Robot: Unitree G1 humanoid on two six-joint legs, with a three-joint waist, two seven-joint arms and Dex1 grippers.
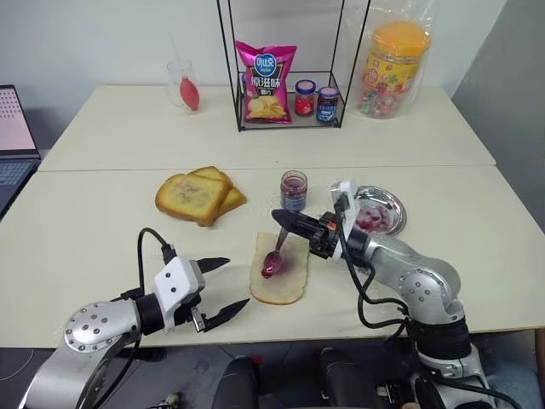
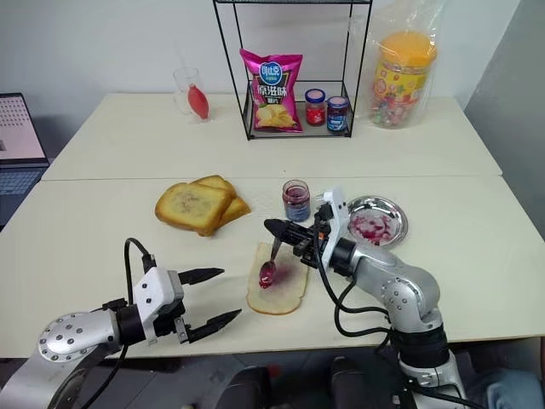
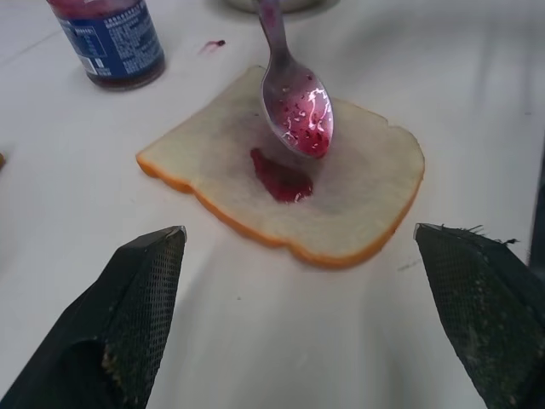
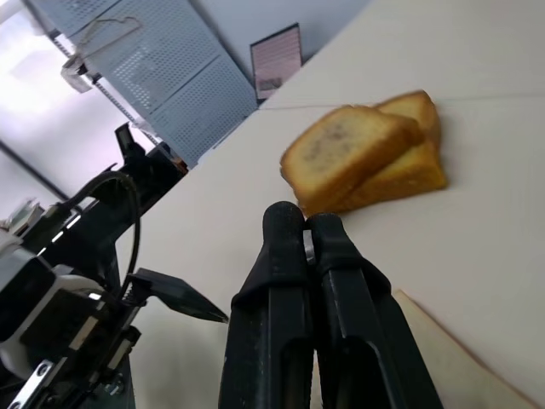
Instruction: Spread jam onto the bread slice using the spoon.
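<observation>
Left claw (image 1: 213,290) gapes wide, holding nothing, low over the desk (image 1: 85,230) near edge, just left of the bread slice (image 1: 279,274). Toasted slices (image 1: 197,195) sit further back. Slice lies flat, red jam smear (image 3: 281,179) at centre. Spoon (image 1: 275,256) bowl hangs over that smear, possibly touching. Jam jar (image 1: 294,190) stands behind. Right claw (image 1: 283,217) is clamped tight on the spoon handle.

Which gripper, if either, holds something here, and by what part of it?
The right gripper is shut on the spoon, pinching the top end of its handle, with the jam-smeared bowl hanging over the bread slice. The left gripper is open and holds nothing.
</observation>
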